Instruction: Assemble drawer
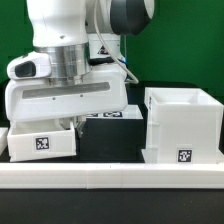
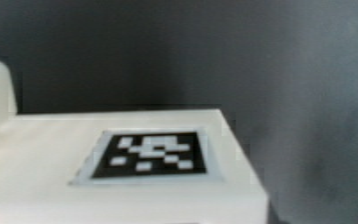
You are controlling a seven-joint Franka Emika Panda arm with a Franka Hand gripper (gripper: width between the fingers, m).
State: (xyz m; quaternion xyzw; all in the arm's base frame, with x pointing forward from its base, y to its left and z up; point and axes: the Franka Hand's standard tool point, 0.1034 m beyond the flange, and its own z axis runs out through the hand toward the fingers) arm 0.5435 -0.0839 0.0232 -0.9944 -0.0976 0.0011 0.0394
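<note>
The large white hollow shell (image 1: 182,122) of the drawer stands on the black table at the exterior view's right, open side up, with a tag (image 1: 185,155) on its front. A small white tray (image 1: 42,141) with a tag on its front sits at the exterior view's left. My gripper (image 1: 72,124) hangs directly over this tray's far right edge, and one fingertip shows outside the tray wall, to its right. The wrist view shows a white tagged face (image 2: 151,156) of the tray very close, with no fingers in sight. The second tray is not clearly visible.
A long low white rail (image 1: 110,176) runs along the table's front edge. The marker board (image 1: 108,116) lies behind the gripper. A black gap of table (image 1: 110,140) separates the tray from the shell. A green wall is behind.
</note>
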